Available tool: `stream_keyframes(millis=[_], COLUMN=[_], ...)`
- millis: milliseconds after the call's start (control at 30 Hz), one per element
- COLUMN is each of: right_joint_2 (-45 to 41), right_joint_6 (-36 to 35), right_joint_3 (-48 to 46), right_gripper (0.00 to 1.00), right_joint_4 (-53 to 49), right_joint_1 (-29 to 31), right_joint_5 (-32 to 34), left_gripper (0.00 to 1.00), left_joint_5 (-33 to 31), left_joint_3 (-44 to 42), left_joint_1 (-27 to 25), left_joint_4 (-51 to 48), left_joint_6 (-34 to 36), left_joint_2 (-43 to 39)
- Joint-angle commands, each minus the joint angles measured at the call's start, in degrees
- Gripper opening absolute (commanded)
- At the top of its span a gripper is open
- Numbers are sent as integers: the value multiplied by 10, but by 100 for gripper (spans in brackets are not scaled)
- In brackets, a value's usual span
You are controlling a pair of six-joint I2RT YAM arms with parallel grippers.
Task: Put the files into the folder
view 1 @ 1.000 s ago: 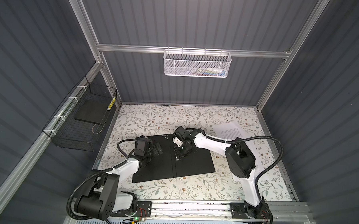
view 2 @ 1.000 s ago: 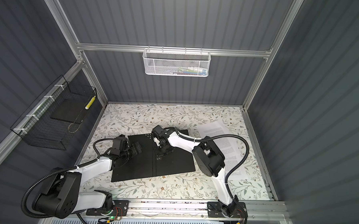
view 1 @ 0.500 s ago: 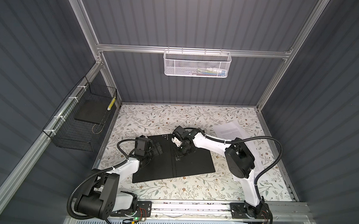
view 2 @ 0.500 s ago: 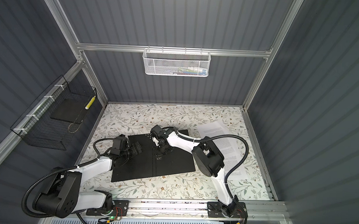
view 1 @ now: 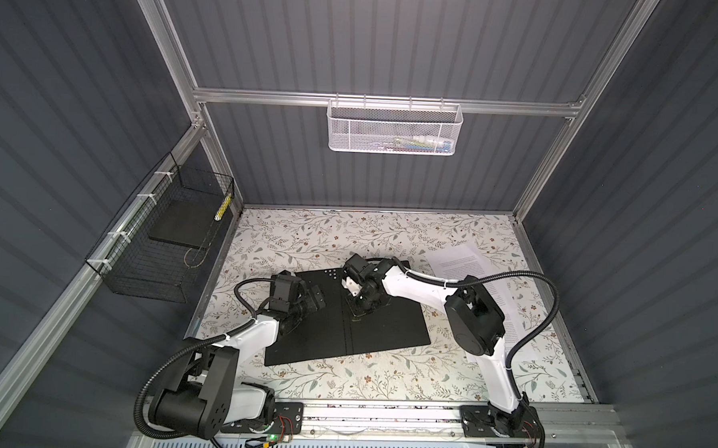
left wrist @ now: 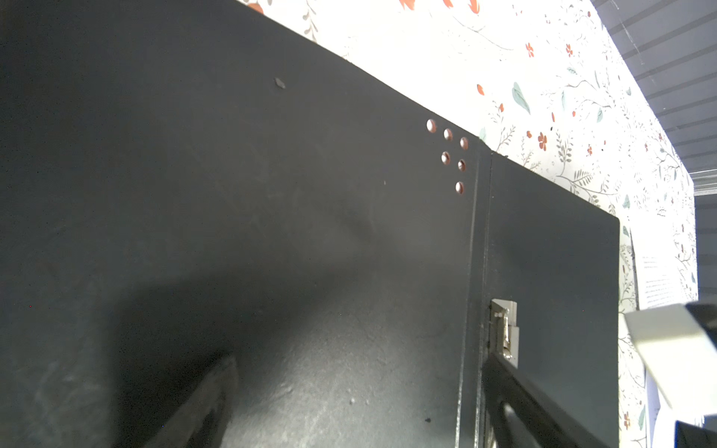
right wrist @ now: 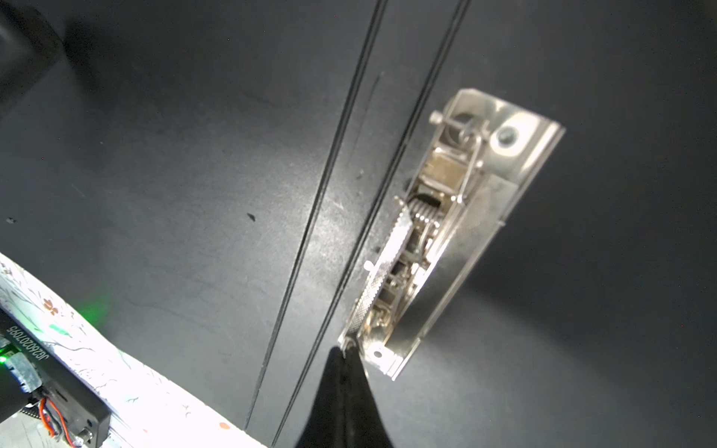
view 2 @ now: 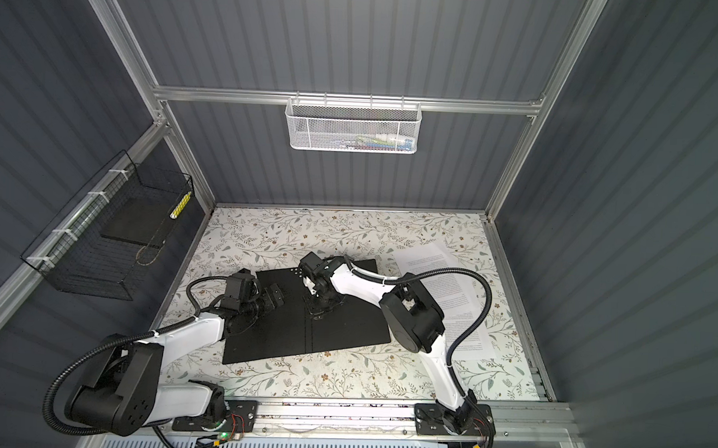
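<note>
On the near rail, a black board (right wrist: 58, 395) beside the left arm's base carries a white printed code that begins JG26; the rest is hard to read.

The flat rectangular folder (view 1: 385, 338) (view 2: 344, 328) lies open on the floral-patterned table (view 1: 342, 382), black inside facing up. The left gripper (view 1: 315, 302) (view 2: 273, 298) (left wrist: 359, 360) hangs low over the folder's left cover with its jaws spread wide and nothing between them. Its arm runs low from the near-left base, forearm stretched toward the far right, the gripper slanting down.

The right gripper (view 1: 357, 312) (view 2: 316, 310) (right wrist: 343, 372) stands on the spine. Its fingertips are pressed together into one dark wedge, and the tip touches the near end of the shiny metal spine clip (right wrist: 446, 232) (left wrist: 504, 329). Whether anything is caught between the tips cannot be told. That arm rises from the near-right base, its elbow above the folder's right edge, forearm reaching left and far, wrist bent steeply down.

Six small round holes (left wrist: 446, 155) (view 1: 331, 272) mark the far corner of the left cover.

The white printed paper files (view 1: 459, 262) (view 2: 426, 261) lie on the table right of the folder, partly under the right arm, well apart from both grippers. Their text is too small to read.

A black wire basket (view 1: 160, 245) hangs on the left wall and a white mesh basket (view 1: 394, 131) on the far wall.
</note>
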Motion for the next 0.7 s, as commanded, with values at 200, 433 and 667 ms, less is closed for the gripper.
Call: stream_keyframes(millis=[200,433,667], right_joint_2=[10,18,6], right_joint_6=[-1,12,21], right_joint_3=[-27,-61,-79], right_gripper=[0,0,0], right_joint_4=[-24,5,17], right_joint_1=[0,-10,-20], right_joint_5=[14,-4,-5], left_gripper=[100,100,100], left_joint_5=[16,14,10], left_joint_3=[-27,-27,-21], left_joint_1=[8,9,10], left_joint_4=[-113,-117,-129], left_joint_6=[1,4,13], left_joint_2=[29,26,26])
